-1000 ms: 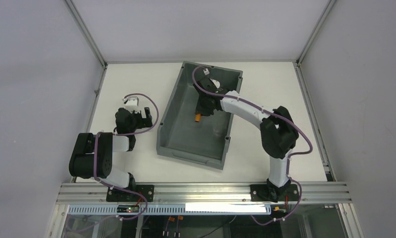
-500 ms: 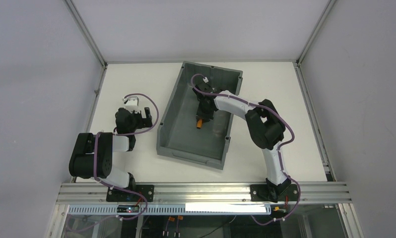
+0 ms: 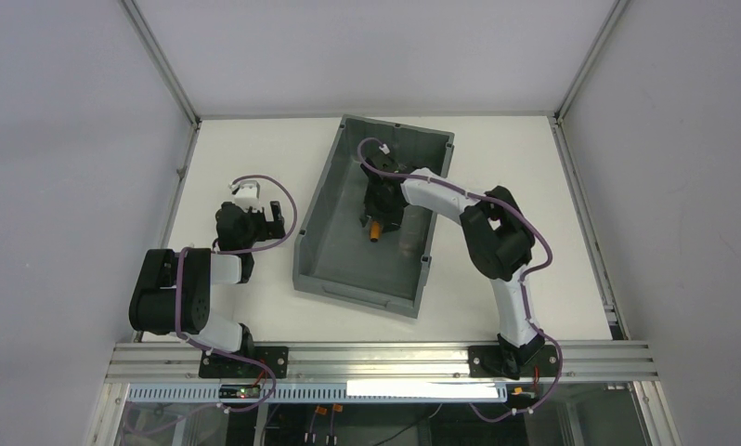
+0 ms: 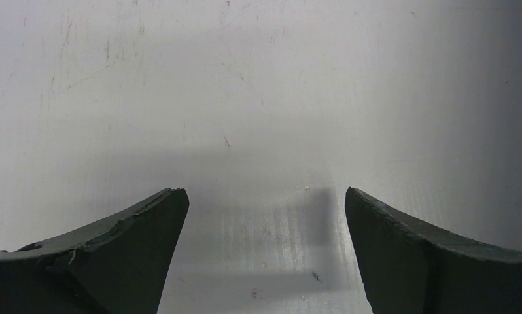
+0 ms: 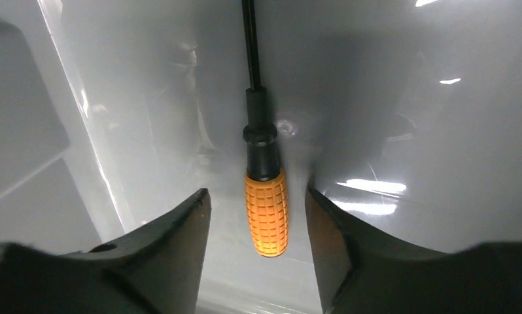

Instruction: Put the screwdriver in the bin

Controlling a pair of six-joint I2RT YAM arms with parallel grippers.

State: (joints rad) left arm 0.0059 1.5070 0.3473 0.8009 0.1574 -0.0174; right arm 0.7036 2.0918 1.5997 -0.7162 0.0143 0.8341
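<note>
Inside the large dark grey ribbed plastic bin (image 3: pixel 316 212), near its middle, the right gripper (image 5: pixel 257 193) straddles the small screwdriver with an orange grid-textured handle and thin black shaft (image 5: pixel 265 212). The jaws are spread, with a gap showing on each side of the handle, so nothing is pinched.

Likely hazards: a finger rising off-centre could catch the handle and drag or flick the tool. The rounded handle might then roll across the smooth floor. A careless retreat could also knock the arm against the bin's wall and shift the bin.

The bin holds only the screwdriver, which appears to lie flat on its floor, shaft pointing away from the wrist. The left gripper (image 4: pixel 265 191) hangs over the white tabletop (image 3: pixel 246 153) left of the bin, jaws spread and empty.
</note>
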